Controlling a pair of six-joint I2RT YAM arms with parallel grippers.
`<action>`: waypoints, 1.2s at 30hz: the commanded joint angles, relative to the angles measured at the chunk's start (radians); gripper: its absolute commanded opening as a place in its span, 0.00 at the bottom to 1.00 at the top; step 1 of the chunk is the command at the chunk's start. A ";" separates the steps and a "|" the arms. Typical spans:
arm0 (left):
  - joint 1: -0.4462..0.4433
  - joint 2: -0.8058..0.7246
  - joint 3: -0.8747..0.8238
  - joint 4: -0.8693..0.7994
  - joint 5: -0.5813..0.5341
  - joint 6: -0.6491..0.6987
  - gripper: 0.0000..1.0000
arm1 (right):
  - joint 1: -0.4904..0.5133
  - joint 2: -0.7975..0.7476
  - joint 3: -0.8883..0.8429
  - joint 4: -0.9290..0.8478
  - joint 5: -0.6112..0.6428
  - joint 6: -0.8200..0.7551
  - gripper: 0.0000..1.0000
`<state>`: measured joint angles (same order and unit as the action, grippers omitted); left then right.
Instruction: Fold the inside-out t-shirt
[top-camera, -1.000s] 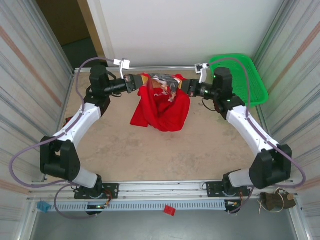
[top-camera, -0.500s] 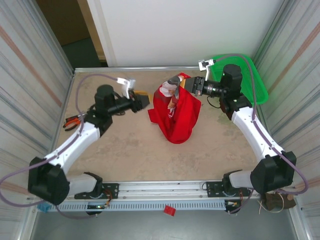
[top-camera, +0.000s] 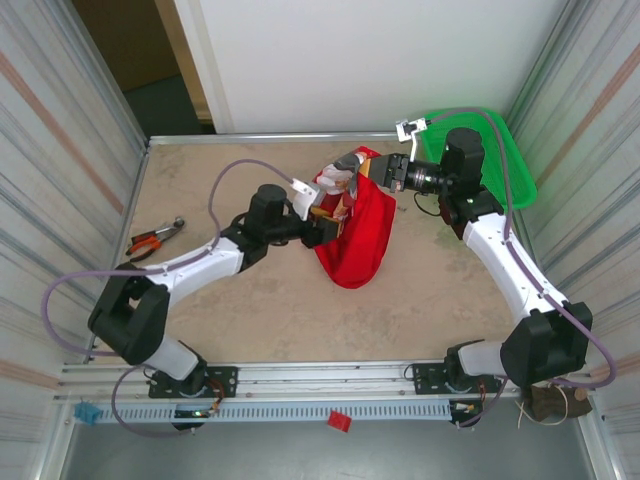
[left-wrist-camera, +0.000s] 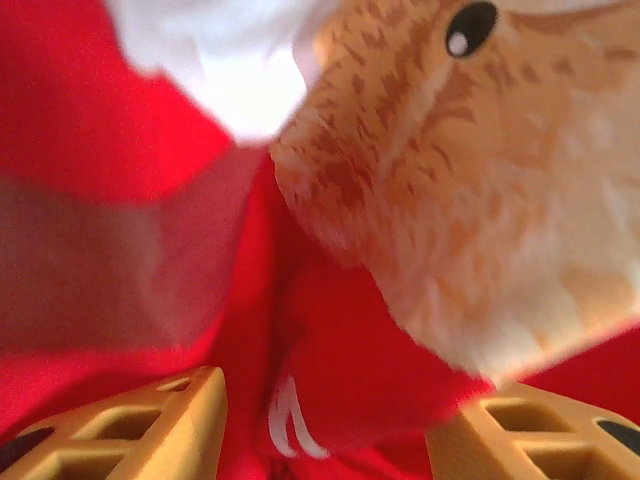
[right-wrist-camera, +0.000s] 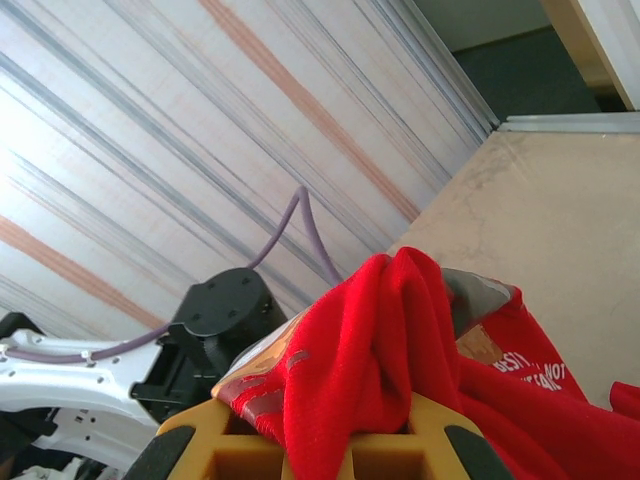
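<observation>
- Hard to make out from above: tips of the left pincer (top-camera: 325, 229), dark against the bright red cloth t-shirt (top-camera: 362, 235) and partly sunk into its folds.
- Cut off at the bottom edge of the left wrist view: two yellow-orange fingers (left-wrist-camera: 150, 430) of the left pincer (left-wrist-camera: 325, 430), spread wide, with red cloth bulging between and just beyond them, not clamped.
- Blurred and too close to read whole: a printed patch on the t-shirt (left-wrist-camera: 330, 340) straight ahead of the left pincer. Orange and fur-like, with one dark eye-like spot, a white blotch up and to the left, and a few white strokes near the fingers.
- Right pincer (top-camera: 373, 172) pressed together on a bunched upper edge of the t-shirt, holding it above the sandy beige counter (top-camera: 250, 310). Fingertips themselves buried in cloth.
- In the right wrist view, yellow fingers cut by the lower edge. Right pincer (right-wrist-camera: 330, 445) pinching a thick ridge of the t-shirt (right-wrist-camera: 375, 340), rising just above it. White lettering to its lower right, partly lost in the folds and not legible in full.
- T-shirt hanging below the right pincer as a narrow drape, lower end seemingly resting on the counter. Left pincer against the drape's side, lower than the right pincer.
- Behind the right pincer: green plastic mesh basket (top-camera: 505, 165), partly covered by the arm.
- Well apart from the left pincer, toward the counter's left edge: orange-handled pliers (top-camera: 152, 238).
</observation>
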<state>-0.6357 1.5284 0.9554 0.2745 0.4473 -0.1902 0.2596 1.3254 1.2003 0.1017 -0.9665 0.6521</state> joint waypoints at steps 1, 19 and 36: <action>-0.019 0.015 0.064 0.076 0.007 0.032 0.54 | 0.001 -0.021 0.036 0.026 -0.017 0.021 0.00; 0.243 0.018 0.507 0.003 0.589 -0.672 0.00 | -0.106 -0.051 -0.012 -0.258 0.411 -0.066 0.59; 0.251 0.023 0.584 0.027 0.565 -0.841 0.00 | 0.370 -0.010 -0.062 -0.057 0.603 -0.090 0.59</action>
<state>-0.3859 1.5925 1.5131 0.2584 1.0027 -1.0000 0.6292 1.2694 1.1381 -0.0074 -0.4114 0.5613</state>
